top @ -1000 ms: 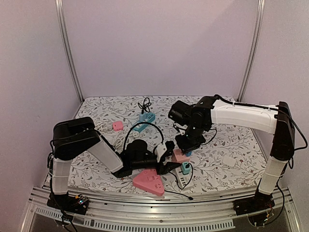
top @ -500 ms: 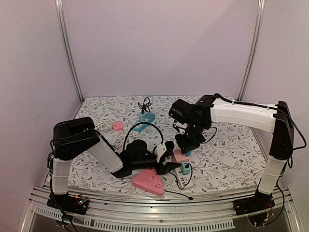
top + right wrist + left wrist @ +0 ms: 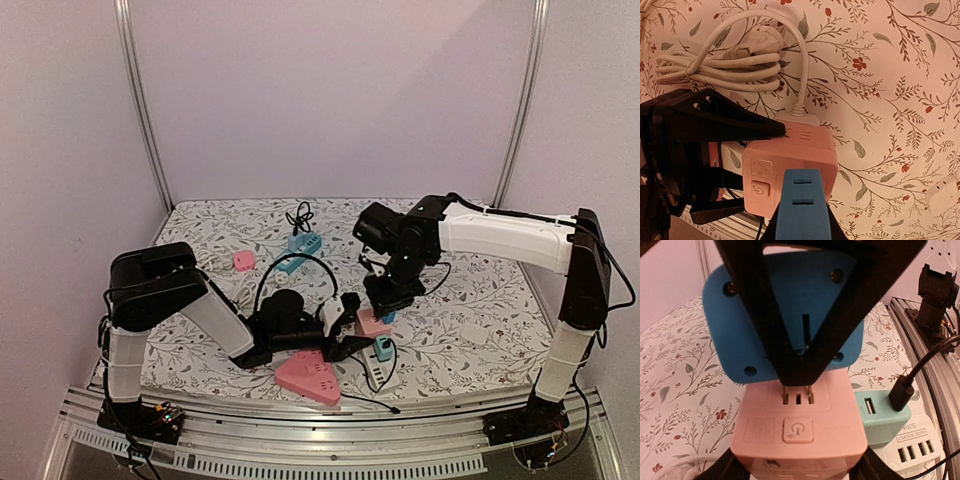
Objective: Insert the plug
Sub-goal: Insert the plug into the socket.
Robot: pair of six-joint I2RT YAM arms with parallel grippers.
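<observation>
Blue plug (image 3: 795, 295), clenched in right claw (image 3: 386, 305), is touching prongs to pink socket cube (image 3: 797, 430) the left claw (image 3: 360, 328) is grasping. White strip (image 3: 912, 447) beside is reading "USB SOCKET" — little changing since a second ago.

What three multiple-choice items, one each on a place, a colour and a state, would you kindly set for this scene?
1. Where is the blue plug?
A. right over the pink socket cube
B. lying at the back wall
C. hanging off the table edge

2. What colour is the USB block beside the cube?
A. yellow
B. teal
C. black

3. How do the plug's prongs stand?
A. pointing up, away from the cube
B. sunk wholly out of sight
C. at the cube's slots, metal showing

Answers:
1 A, the left wrist view shows it directly above the cube.
2 B, its body is pale teal.
3 C, both prongs meet the slots with bare metal visible.
</observation>
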